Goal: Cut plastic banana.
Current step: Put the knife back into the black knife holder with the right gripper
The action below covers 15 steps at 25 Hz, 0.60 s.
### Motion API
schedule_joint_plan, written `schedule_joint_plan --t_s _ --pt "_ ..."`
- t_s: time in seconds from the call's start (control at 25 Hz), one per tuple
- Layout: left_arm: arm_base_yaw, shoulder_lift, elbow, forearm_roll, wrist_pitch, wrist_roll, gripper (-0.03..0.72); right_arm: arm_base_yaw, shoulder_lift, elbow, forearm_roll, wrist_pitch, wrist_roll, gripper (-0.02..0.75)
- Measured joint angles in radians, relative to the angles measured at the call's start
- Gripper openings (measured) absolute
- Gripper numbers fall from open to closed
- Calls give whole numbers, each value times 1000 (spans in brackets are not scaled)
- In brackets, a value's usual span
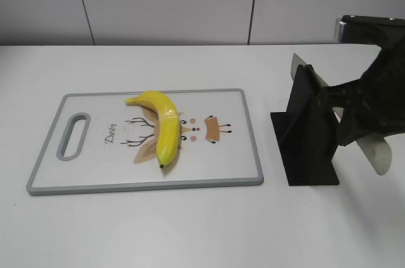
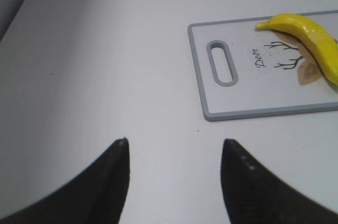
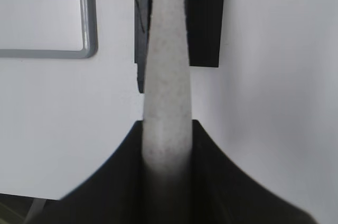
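The plastic banana (image 1: 163,126) is bright yellow and curved and lies on the white, grey-rimmed cutting board (image 1: 240,154), near its middle. It also shows at the right edge of the left wrist view (image 2: 311,34). A knife with a pale speckled handle (image 3: 166,76) rests in a black stand (image 1: 307,141). My right gripper (image 3: 166,123) is shut on the knife handle; in the exterior view (image 1: 354,116) it is right of the stand. My left gripper (image 2: 174,145) is open and empty above bare table, left of the board (image 2: 248,97).
The board has a handle slot (image 1: 74,135) at its left end and a deer drawing under the banana. The stand sits just right of the board; a board corner (image 3: 87,49) shows in the right wrist view. A white wall runs behind the table.
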Motion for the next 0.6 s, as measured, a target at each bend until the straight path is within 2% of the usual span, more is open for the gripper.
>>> schedule_joint_plan --t_s 0.28,0.36,0.44,0.6 --pt "0 0 0 1 0 0 516 0 0 0 3 13 0 169" --pt "0 0 0 1 0 0 516 0 0 0 3 15 0 190" --pt "0 0 0 1 0 0 516 0 0 0 3 26 0 251" --pt "0 0 0 1 0 0 514 0 -10 0 -1 27 0 418"
